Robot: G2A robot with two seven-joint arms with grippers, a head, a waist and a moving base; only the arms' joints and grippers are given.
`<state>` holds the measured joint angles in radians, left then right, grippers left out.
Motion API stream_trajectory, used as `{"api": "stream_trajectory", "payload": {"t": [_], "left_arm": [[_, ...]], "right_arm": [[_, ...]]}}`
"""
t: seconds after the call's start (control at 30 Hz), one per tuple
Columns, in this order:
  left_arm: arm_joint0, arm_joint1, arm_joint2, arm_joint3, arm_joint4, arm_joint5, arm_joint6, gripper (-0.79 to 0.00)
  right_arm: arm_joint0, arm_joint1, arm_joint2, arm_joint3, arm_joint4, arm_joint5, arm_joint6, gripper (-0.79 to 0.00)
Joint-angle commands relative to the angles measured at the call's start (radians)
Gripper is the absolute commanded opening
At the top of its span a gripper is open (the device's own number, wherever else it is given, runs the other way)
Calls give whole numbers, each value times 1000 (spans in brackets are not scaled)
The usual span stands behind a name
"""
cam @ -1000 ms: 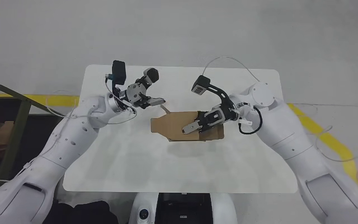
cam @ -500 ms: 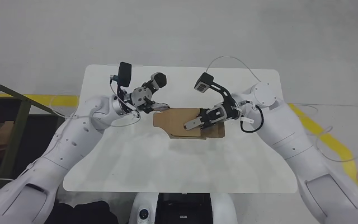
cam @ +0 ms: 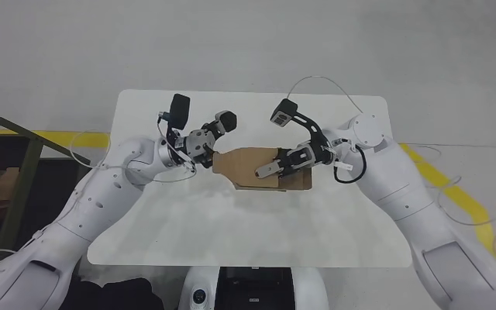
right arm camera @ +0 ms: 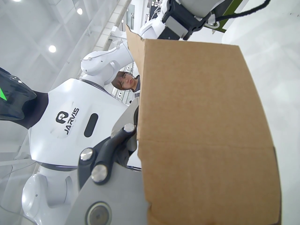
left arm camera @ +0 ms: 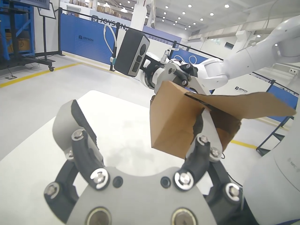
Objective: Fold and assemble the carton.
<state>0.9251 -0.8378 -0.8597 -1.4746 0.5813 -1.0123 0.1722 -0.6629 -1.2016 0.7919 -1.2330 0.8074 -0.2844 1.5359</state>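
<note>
Find carton (cam: pixel 256 164) aloft over table (cam: pixel 155 225) centre, clamped from 3 o'clock by right gripper (cam: pixel 271 169). Note left gripper (left arm camera: pixel 140 113) at carton's 9 o'clock, spread wide, gripping nothing, one finger (left arm camera: pixel 207 127) inside open end. Press flap (left arm camera: pixel 246 104) inward along crease; brace firmly, avoid tearing.
</note>
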Motion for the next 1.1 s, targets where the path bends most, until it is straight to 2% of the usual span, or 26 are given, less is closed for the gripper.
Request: {"api": "stream_trajectory", "payload": {"t": [0.0,1.07], "left_arm": [[-2,0,5,-2,-2,0,-3,0],[-31,0,37,-11,3,0,12,0]], "right_arm": [[-1,0,-1,-2,-1,0,0,-785],[6,0,-18,-20,5,0,0,-785]]}}
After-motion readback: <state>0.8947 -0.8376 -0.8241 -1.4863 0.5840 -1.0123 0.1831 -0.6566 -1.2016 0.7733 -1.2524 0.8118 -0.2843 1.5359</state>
